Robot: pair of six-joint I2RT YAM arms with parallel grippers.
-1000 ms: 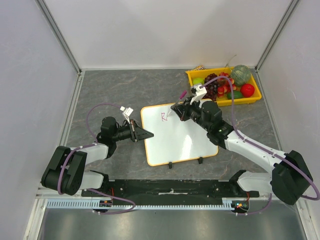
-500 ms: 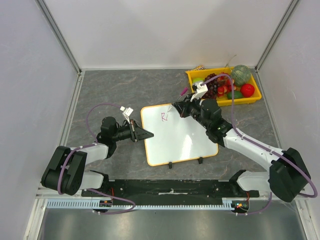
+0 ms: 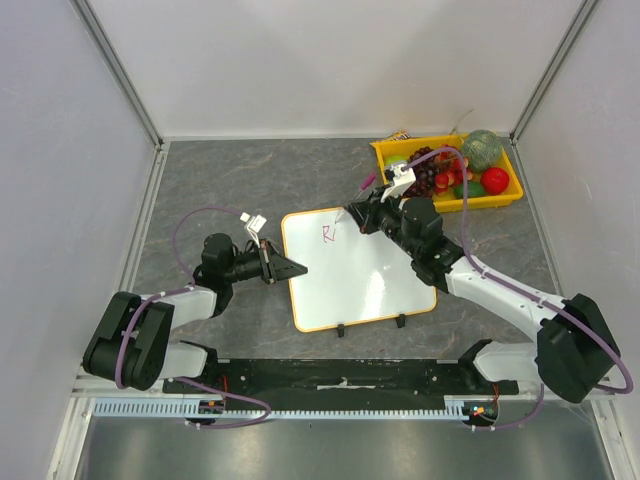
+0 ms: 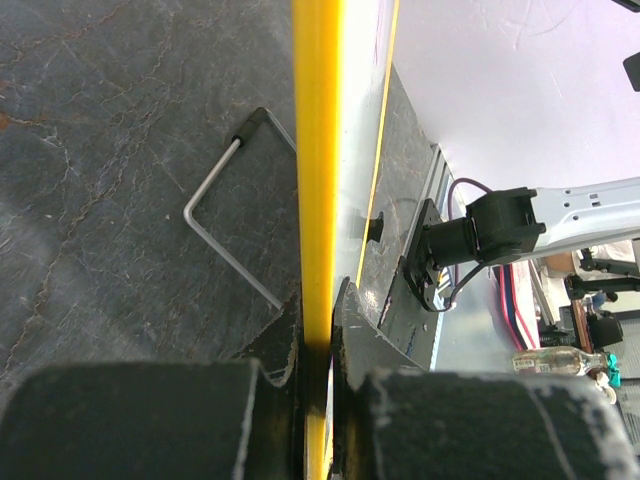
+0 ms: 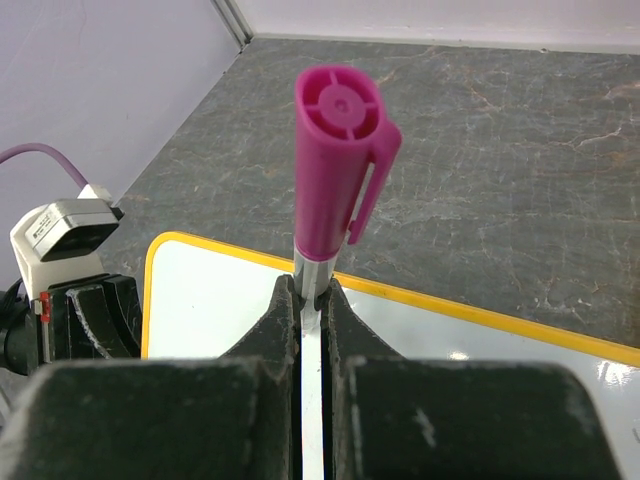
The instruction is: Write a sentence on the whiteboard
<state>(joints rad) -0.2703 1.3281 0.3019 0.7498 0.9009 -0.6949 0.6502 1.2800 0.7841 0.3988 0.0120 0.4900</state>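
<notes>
The whiteboard is propped at a slant on the grey table, white with a yellow rim and two black clips on its near edge. A pinkish-red letter "R" and a short stroke of the next letter stand near its far left corner. My left gripper is shut on the board's left rim. My right gripper is shut on a marker with a magenta cap on its back end, held over the board's far edge just right of the "R". The marker tip is hidden.
A yellow tray full of fruit stands at the back right, close behind my right arm. A bent metal wire stand lies on the table under the board's left side. White walls enclose the table.
My right gripper with the marker has shifted slightly toward the board's far edge since a second ago. The left arm and the board have not moved.
</notes>
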